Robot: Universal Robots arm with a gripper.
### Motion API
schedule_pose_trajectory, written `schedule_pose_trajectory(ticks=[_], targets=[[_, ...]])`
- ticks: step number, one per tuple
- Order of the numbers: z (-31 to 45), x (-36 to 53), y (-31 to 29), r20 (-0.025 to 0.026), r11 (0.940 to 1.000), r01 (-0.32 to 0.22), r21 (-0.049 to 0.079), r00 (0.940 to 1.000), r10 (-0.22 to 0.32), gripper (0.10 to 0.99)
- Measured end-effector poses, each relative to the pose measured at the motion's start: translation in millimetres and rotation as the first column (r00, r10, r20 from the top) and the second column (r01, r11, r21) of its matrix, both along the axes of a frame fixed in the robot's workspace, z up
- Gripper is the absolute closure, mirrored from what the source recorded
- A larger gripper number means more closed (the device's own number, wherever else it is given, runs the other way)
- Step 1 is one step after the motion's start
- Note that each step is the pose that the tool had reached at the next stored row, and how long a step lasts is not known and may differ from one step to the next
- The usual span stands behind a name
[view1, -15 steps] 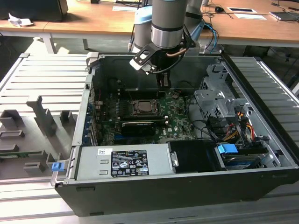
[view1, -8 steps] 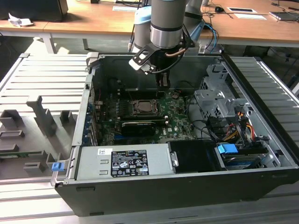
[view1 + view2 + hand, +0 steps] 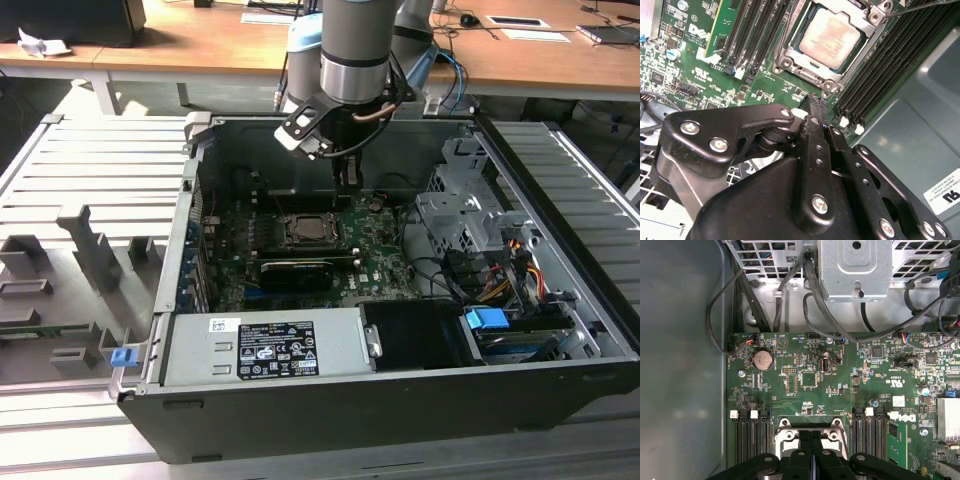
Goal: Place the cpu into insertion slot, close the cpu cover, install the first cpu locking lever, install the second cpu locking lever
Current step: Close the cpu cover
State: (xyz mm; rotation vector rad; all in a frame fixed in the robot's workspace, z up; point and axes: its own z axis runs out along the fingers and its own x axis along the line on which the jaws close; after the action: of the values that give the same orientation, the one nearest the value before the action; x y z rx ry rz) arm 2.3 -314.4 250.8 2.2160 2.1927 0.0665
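Second wrist view puts us right behind the gripper (image 3: 813,98). Its 2 black fingers (image 3: 816,145) are pressed flat against each other down to the tips, and nothing sits between them. In the first wrist view we see the same gripper (image 3: 810,434), with only a hairline seam between the fingers. The tips hang just beside the insertion slot (image 3: 803,75), off its metal rim and over the green circuit board (image 3: 765,85). We cannot tell whether they touch the board.

The cpu (image 3: 830,32) lies flat inside the slot, its pale metal face up. The cpu cover (image 3: 790,50) lies down around it, and its square window frames the chip. A thin metal rod (image 3: 922,7) runs past a corner of the cover, and we cannot tell whether it is latched. Rows of black memory slots (image 3: 880,65) flank the slot on 2 sides, and a green memory module (image 3: 722,25) stands in the near group.

In the exterior view the arm (image 3: 355,40) reaches down into the open computer case (image 3: 400,420), with the gripper (image 3: 347,180) beyond the slot and slightly toward the exterior view's right. A long black card (image 3: 297,268) lies on the near side of the slot, and a grey power supply (image 3: 270,345) sits against the near wall. A metal drive cage (image 3: 460,220) with cables stands at the exterior view's right. A coin battery (image 3: 761,360) sits on the board in the first wrist view.
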Motion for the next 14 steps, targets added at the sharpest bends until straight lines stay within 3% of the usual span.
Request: schedule_pose_trajectory(ticks=[10,14], targets=[[0.0,-2.3,0.0,0.0,1.0,0.0,0.0,1.0,0.0,0.98],[-0.1,-9.9,0.0,0.0,1.0,0.0,0.0,1.0,0.0,0.98]])
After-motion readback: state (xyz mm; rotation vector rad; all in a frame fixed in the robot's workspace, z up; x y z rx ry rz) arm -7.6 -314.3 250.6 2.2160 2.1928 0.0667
